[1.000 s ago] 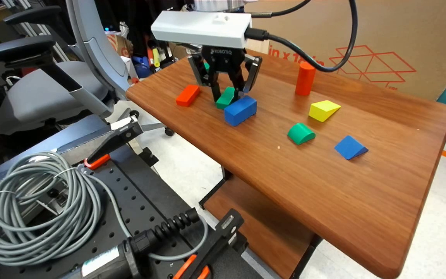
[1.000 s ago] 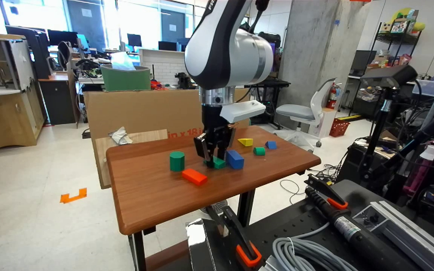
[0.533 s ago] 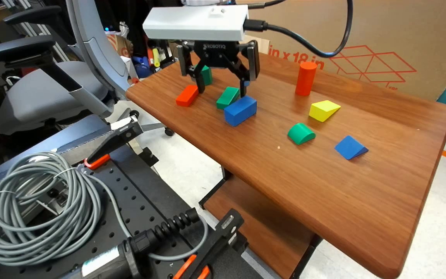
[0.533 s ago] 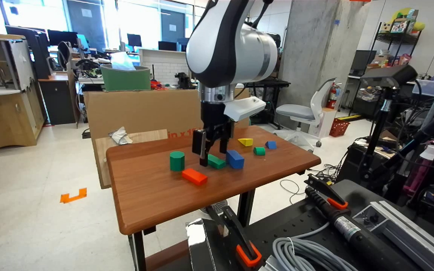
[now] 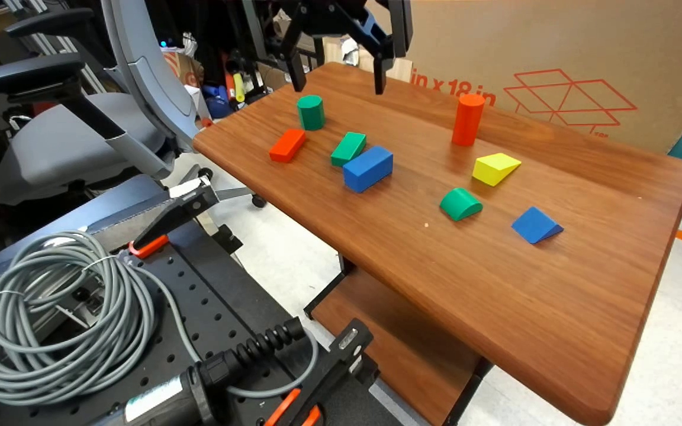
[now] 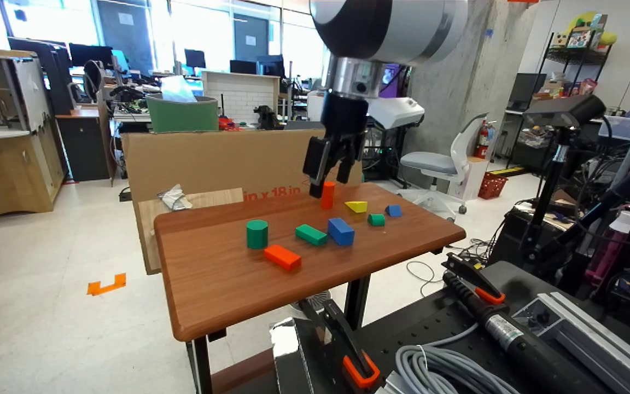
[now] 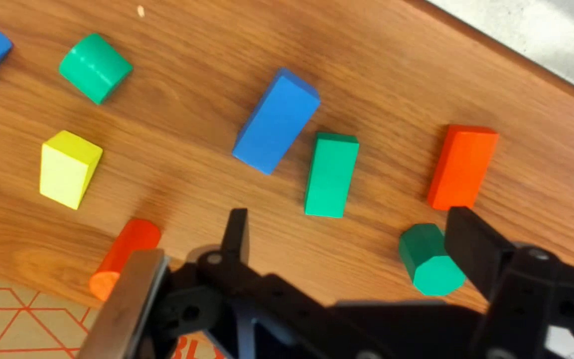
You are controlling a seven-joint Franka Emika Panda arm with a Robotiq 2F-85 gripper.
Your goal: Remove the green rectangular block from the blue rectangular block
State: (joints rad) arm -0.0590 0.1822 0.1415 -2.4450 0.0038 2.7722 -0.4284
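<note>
The green rectangular block (image 7: 332, 174) lies flat on the wooden table, with a narrow strip of wood between it and the blue rectangular block (image 7: 277, 122). Both exterior views show the same: the green block (image 5: 348, 148) rests beside the blue block (image 5: 368, 169), not on top of it. My gripper (image 6: 330, 185) hangs well above the table, its fingers spread wide. Nothing sits between the fingertips (image 7: 238, 224) in the wrist view. From up there the gripper (image 5: 340, 87) touches no block.
Around the pair stand a red block (image 5: 287, 145), a green octagonal cylinder (image 5: 311, 112), an upright red cylinder (image 5: 467, 120), a yellow wedge (image 5: 496, 169), a green half-round block (image 5: 460, 204) and a blue triangular block (image 5: 537, 225). A cardboard sheet (image 6: 211, 164) borders the table's back.
A second ago the gripper was down at the green block, its fingers around it. The fingers have since spread and the arm has risen high, leaving the block on the table.
</note>
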